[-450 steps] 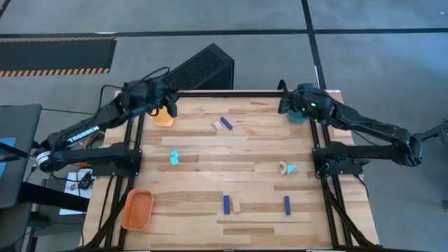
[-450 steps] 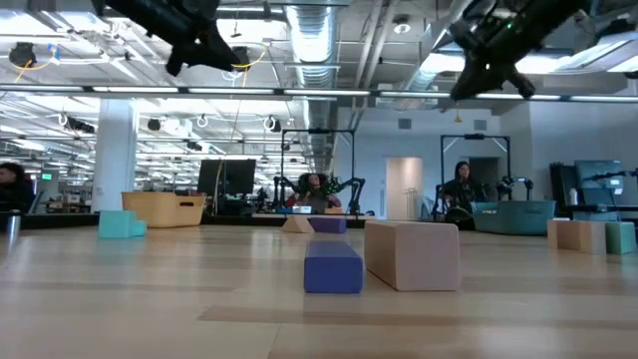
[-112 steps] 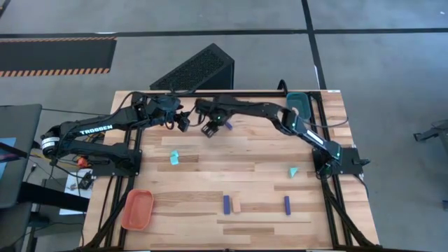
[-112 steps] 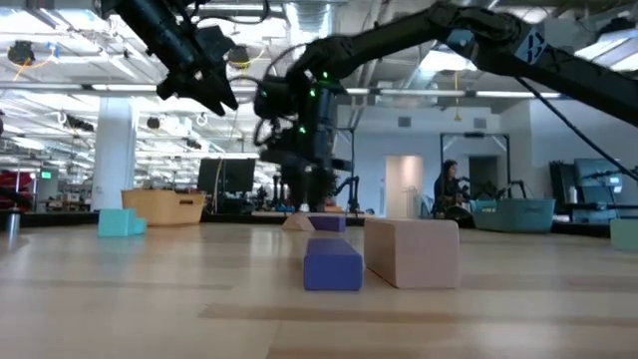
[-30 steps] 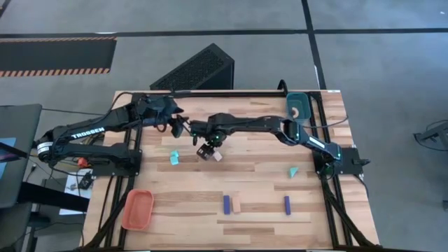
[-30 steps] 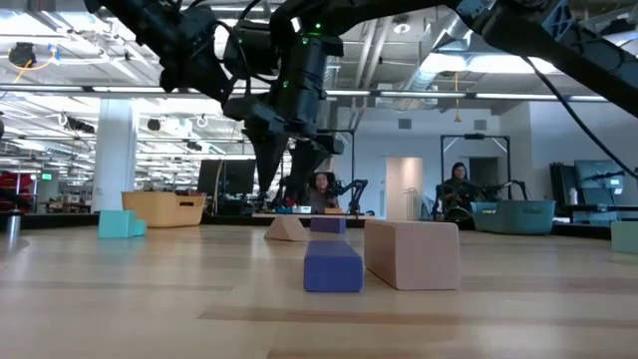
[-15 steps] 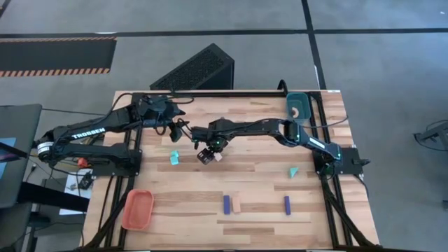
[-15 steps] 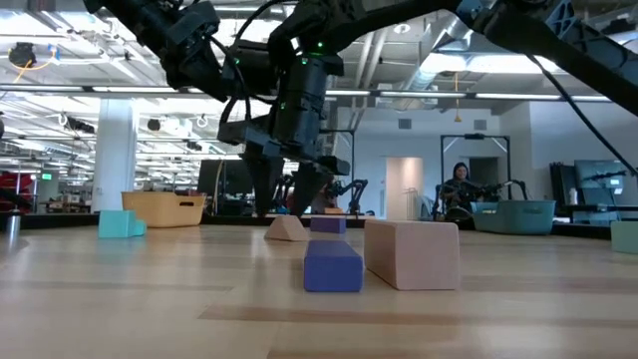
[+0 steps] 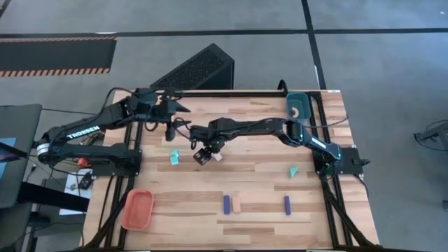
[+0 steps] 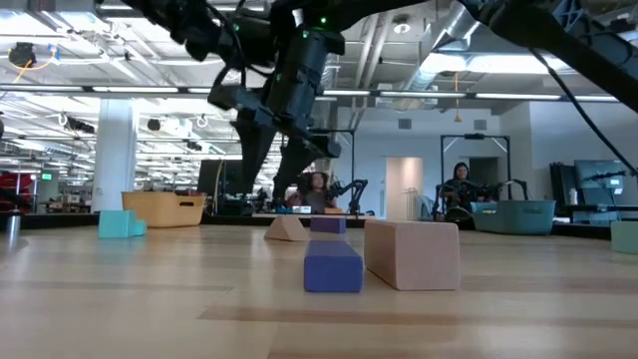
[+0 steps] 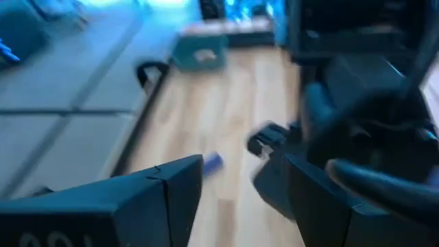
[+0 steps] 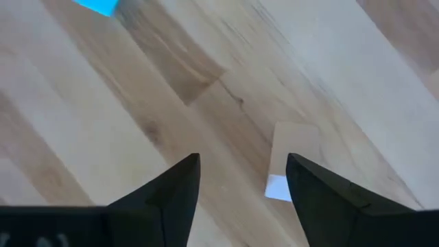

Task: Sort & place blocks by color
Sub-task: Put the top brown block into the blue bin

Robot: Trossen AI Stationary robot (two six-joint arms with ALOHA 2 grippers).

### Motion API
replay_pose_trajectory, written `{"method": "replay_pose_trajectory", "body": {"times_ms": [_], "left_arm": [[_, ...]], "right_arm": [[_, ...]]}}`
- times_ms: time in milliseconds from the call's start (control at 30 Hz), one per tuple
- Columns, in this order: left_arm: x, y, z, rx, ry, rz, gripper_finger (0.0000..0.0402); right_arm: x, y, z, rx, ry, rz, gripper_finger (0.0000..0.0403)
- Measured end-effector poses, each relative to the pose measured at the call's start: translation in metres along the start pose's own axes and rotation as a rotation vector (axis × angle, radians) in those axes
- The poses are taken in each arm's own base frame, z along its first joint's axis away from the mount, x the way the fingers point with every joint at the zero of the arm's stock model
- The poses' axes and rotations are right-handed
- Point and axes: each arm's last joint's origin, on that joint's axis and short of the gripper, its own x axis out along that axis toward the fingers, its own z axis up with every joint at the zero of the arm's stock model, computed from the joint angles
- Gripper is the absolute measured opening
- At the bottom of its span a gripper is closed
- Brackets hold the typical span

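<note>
My right gripper (image 9: 201,155) (image 12: 243,178) hangs open just above the table's middle, fingers pointing down. A tan block (image 9: 218,155) (image 12: 293,147) lies flat on the wood beside one finger, with nothing between the fingers. A cyan block (image 9: 173,158) lies to the left of it. My left gripper (image 9: 172,119) (image 11: 240,199) is open and empty, raised over the far left of the table. A blue block (image 11: 212,161) lies beyond it. Near the front lie a blue block (image 9: 227,204), a tan block (image 9: 236,204) and another blue block (image 9: 286,204). A cyan wedge (image 9: 292,171) lies at the right.
A teal tray (image 9: 297,106) stands at the far right corner and an orange tray (image 9: 137,208) at the near left. A pale orange tray (image 10: 164,207) shows at the far left in the low view. The right arm (image 9: 259,127) stretches across the table's far half.
My left gripper has rolled about its own pointing line. My right gripper dipped toward the table beside the tan block, then came up a little. Most of the blocks have stayed where they were.
</note>
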Motion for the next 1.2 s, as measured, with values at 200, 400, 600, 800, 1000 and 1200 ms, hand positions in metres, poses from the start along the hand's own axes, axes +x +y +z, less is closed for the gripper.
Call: {"method": "replay_pose_trajectory", "body": {"times_ms": [200, 400, 600, 800, 1000, 1200], "left_arm": [[0.015, -0.004, -0.019, -0.067, 0.141, -0.104, 0.019], [0.014, -0.002, -0.017, -0.058, 0.125, -0.053, 0.019], [0.015, -0.002, -0.02, -0.052, 0.152, -0.04, 0.019], [0.006, 0.007, -0.027, -0.045, 0.263, 0.24, 0.019], [-0.004, 0.025, -0.048, -0.212, 0.455, 0.431, 0.019], [-0.01, 0.034, -0.05, -0.3, 0.43, 0.482, 0.019]], "right_arm": [[-0.031, -0.013, 0.017, 0.044, -0.138, -0.014, 0.0241], [-0.042, -0.016, 0.023, 0.008, -0.168, 0.047, 0.0244], [-0.06, -0.013, 0.027, 0.016, -0.23, 0.094, 0.0245], [-0.054, -0.016, 0.017, 0.016, -0.179, 0.019, 0.0245], [-0.066, -0.005, 0.011, 0.006, -0.215, 0.063, 0.0245], [-0.035, -0.006, -0.003, 0.006, -0.135, 0.001, 0.0245]]}}
